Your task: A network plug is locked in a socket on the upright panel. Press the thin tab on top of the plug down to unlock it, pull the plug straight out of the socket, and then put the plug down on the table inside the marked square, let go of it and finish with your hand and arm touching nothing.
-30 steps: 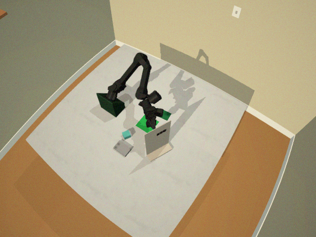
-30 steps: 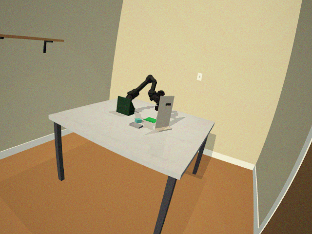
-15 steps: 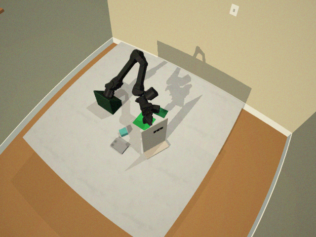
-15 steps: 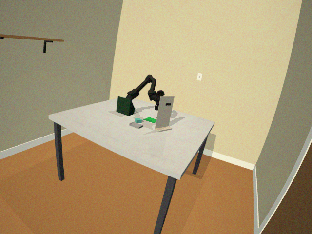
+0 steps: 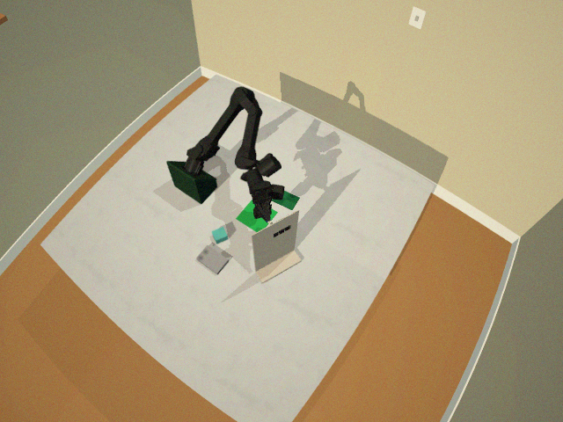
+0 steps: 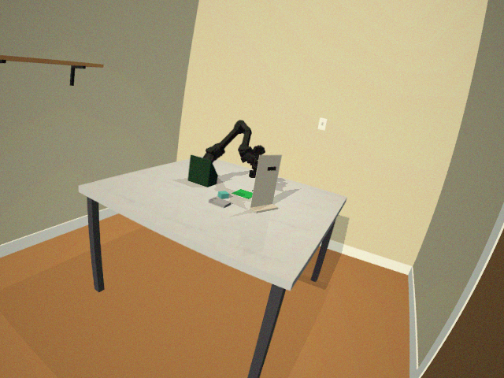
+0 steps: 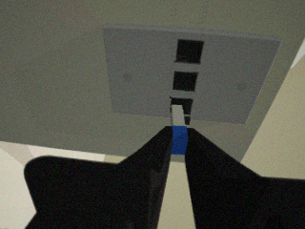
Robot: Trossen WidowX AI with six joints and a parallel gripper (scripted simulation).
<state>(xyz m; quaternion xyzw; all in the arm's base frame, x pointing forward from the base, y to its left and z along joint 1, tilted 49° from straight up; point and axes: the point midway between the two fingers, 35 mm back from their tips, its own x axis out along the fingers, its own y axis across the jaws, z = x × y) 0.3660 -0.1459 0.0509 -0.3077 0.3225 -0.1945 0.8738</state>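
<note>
From the wrist, my end effector covers most of the blue plug, so only its front face and a pale tip show, and I can't tell whether that tip sits inside the lowest socket or just before it. My finger bodies run off the bottom edge there. From the exterior, the upright panel hides my fingertips, and from the top the plug is probably too small to pick out.

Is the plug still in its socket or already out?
Partly out: the gripper holds the plug, whose grey front reaches the lowest socket.
</note>
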